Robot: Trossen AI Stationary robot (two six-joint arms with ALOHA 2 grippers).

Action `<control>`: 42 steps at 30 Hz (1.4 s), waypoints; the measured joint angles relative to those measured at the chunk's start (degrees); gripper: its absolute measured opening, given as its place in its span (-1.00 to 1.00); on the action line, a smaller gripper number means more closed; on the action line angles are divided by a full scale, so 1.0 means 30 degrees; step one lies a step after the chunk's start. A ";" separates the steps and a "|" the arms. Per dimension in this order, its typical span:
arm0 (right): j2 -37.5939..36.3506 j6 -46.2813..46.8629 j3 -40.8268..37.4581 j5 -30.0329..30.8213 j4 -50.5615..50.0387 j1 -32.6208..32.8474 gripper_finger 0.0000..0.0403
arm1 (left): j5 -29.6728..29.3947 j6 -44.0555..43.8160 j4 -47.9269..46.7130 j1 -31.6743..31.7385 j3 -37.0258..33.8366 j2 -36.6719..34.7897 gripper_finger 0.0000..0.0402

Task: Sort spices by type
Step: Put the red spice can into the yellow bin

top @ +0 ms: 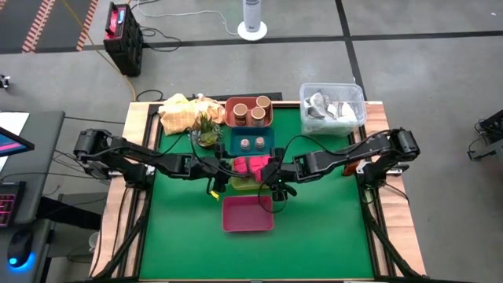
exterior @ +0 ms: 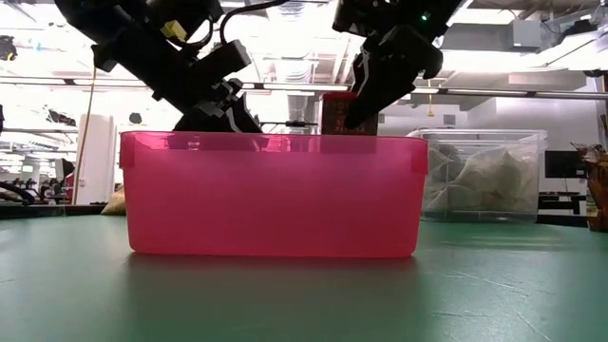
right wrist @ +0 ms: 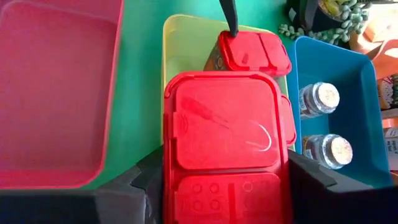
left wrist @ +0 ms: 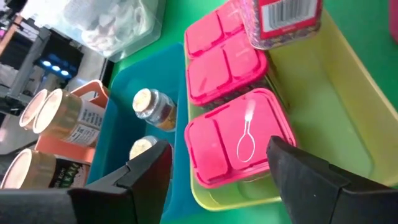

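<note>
We see the right gripper (right wrist: 224, 186) clamped on a glossy red-lidded cube packet (right wrist: 225, 143) above the yellow-green tray (right wrist: 186, 43), the left gripper (left wrist: 217, 171) spread around another packet (left wrist: 239, 137), beside tiny jars (right wrist: 319, 99).

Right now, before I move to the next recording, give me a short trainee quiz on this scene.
1. True or false: the pink tray holds spices.
2. How many small jars stand in the blue tray?
3. What is the right gripper holding? A) nothing B) a pink-red packet C) a whole tray

Key: 1 false; 2 two; 3 B.
</note>
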 joint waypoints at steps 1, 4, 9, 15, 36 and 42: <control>0.0012 -0.0004 -0.0001 0.0000 -0.0024 0.0000 0.19 | 0.0001 0.0000 -0.0073 -0.0010 0.0000 -0.0082 0.28; 0.0496 -0.0063 0.0026 0.0085 -0.0023 -0.0095 0.19 | 0.0023 -0.0003 -0.0184 -0.0007 0.0000 -0.0177 0.28; 0.1247 0.0153 0.0022 0.0093 -0.0107 -0.0029 0.18 | 0.0079 0.0182 -0.0084 -0.0007 0.0000 -0.0177 0.28; 0.0830 0.1752 -0.0015 -0.1559 -0.0172 -0.0297 0.18 | 0.0372 0.1006 0.0254 0.0000 0.0000 -0.0177 0.28; 0.0937 0.0096 0.3206 -0.0774 -0.2970 0.0215 0.17 | 0.0351 0.0871 0.0091 0.0000 0.0044 -0.0199 0.28; 0.1065 0.1492 0.3206 -0.3098 -0.2920 -0.0220 0.15 | 0.0329 0.0867 0.0149 0.0000 0.0044 -0.0199 0.28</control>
